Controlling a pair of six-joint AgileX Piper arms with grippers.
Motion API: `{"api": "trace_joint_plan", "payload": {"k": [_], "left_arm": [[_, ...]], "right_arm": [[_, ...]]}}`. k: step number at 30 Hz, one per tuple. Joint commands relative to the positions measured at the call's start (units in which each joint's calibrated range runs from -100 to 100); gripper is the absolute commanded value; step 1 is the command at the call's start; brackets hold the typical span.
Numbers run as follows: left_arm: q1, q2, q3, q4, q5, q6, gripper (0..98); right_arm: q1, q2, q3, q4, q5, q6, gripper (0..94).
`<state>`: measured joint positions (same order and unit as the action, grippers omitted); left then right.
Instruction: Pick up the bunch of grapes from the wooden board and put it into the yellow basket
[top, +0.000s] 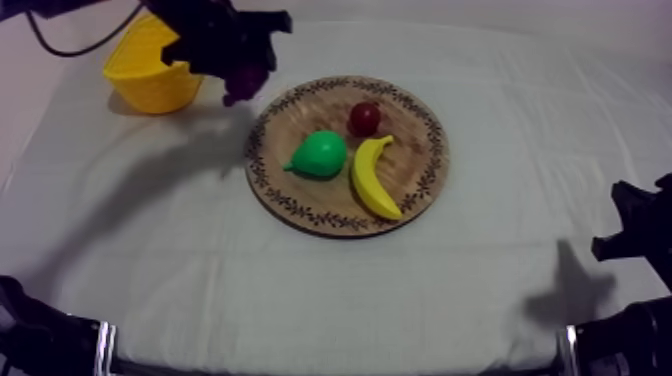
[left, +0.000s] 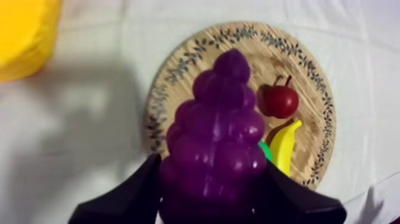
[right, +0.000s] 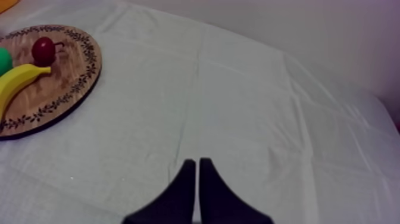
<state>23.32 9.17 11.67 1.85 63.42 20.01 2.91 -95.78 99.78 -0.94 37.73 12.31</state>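
Left wrist view gives us the grip plainly: our left gripper is clamped on the bunch of grapes. One of its black fingers presses on each side of the broad end, and the narrow tip points away from the wrist. The bunch is off the round wooden board, whose rim lies beneath it, and the yellow basket sits off to one side.

From the top view, the bunch hangs in the gripper above the cloth. It is just past the board's rim on the basket side, between board and basket and near the basket's wall. The pear, the banana and the small red fruit lie on the board, apart from the gripper. Our right gripper rests with its fingers together over bare cloth, well apart from the work.

We judge the step in hand to be the carry to the basket. To do it well, we should hold the squeeze even, since the bunch looks knobbly and glossy and could twist between the fingers. We should travel high enough for its lowest part to pass over the basket's rim, and bring it above the middle of the opening, not the edge. We should part the fingers only once the bunch is down inside.
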Motion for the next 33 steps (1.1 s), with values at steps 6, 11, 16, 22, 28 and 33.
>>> {"api": "trace_joint_plan", "payload": {"k": [6, 11, 16, 22, 28, 33], "left_arm": [[-5.46, -10.75, 7.72, 0.18, 0.12, -1.69, 41.9], [-10.40, -13.37, 13.80, 0.45, -1.80, -3.83, 41.9], [-15.48, -13.51, 16.21, 0.67, -2.66, -6.68, 42.2], [-19.17, -10.00, 12.32, 0.37, -2.67, -10.35, 42.2], [-20.79, -3.98, 3.54, -0.21, -1.71, -12.75, 42.4], [-21.17, 3.41, -6.80, -0.64, -0.58, -13.86, 42.4]], "right_arm": [[0.00, 0.02, -0.01, -0.01, 0.01, 0.02, 0.3], [0.00, 0.02, -0.01, -0.01, 0.01, 0.02, 0.3], [0.00, 0.02, -0.01, -0.01, 0.01, 0.02, 0.3], [0.00, 0.02, -0.01, -0.01, 0.01, 0.02, 0.3], [0.00, 0.02, -0.01, -0.01, 0.01, 0.02, 0.3], [0.00, 0.02, -0.01, -0.01, 0.01, 0.02, 0.3]]}}
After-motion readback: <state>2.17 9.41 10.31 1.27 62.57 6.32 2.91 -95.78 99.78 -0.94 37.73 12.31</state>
